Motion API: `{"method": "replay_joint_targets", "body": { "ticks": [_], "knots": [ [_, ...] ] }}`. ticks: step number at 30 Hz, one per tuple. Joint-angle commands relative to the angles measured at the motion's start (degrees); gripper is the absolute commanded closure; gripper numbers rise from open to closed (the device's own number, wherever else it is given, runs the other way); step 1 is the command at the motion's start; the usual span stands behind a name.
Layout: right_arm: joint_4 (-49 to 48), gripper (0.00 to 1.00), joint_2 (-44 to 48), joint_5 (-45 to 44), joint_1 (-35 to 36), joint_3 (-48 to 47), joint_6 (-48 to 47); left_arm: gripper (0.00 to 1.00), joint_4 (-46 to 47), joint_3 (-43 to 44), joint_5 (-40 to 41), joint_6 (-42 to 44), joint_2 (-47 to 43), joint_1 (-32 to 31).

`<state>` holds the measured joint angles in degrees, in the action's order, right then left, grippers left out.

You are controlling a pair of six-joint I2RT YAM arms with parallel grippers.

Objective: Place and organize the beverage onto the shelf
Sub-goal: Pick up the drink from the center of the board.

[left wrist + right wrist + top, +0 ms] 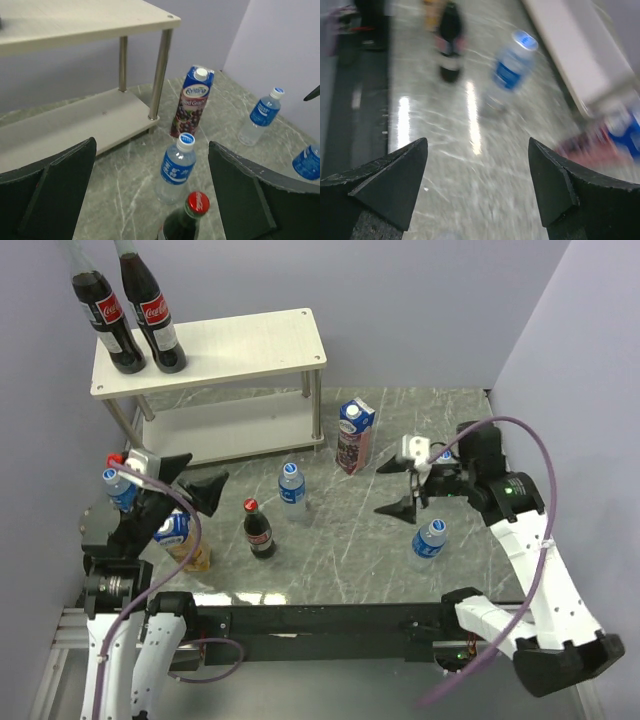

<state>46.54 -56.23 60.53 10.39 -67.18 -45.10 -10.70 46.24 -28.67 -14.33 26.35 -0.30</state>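
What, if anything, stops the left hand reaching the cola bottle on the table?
Probably nothing, so yes: the left hand is open and the cola bottle stands just ahead, nothing between them.

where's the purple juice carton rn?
Top view: the purple juice carton stands upright on the table, right of centre, just off the shelf's front right leg, with a water bottle nearer the arms on its left.

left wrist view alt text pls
Open left pincer frames a red-capped cola bottle, a water bottle just beyond. Farther back, a purple juice carton stands by the shelf leg; two more water bottles at right.
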Motion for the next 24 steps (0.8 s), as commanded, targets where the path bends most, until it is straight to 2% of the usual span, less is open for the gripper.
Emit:
{"method": "replay_joint_targets", "body": {
  "ticks": [1, 4, 5, 8, 13, 18, 24],
  "knots": [
    [6.3, 0.13, -2.0, 0.0, 9.3, -4.4, -6.9, 0.01, 3.3, -2.4, -3.3, 1.1, -4.6, 0.1],
    [1.4, 0.13, -4.1, -2.4, 18.7, -6.3, -1.2, 0.01, 5.9, -5.7, -3.1, 0.2, -7.8, 0.1],
    [-2.5, 0.13, -5.5, -5.0, 23.7, -7.0, 0.6, 0.00, 6.6, -6.9, -2.5, -0.4, -9.0, 0.1],
    [-7.3, 0.13, -9.8, -11.6, 32.5, -10.0, 7.2, 0.01, 6.1, -8.3, 1.6, -1.0, -10.9, 0.1],
    [-9.8, 0.15, -19.7, -18.9, 40.0, -18.3, 15.3, 0.01, 7.0, -11.2, 7.1, -1.8, -13.6, 0.1],
    [-14.5, 0.17, -24.7, -26.5, 44.8, -20.1, 21.3, 0.01, 8.3, -12.8, 8.9, -2.4, -15.2, 0.1],
    [-19.3, 0.18, -30.7, -32.8, 47.3, -21.6, 26.9, 0.01, 6.7, -12.9, 12.1, -2.5, -16.8, 0.1]
  ]
}}
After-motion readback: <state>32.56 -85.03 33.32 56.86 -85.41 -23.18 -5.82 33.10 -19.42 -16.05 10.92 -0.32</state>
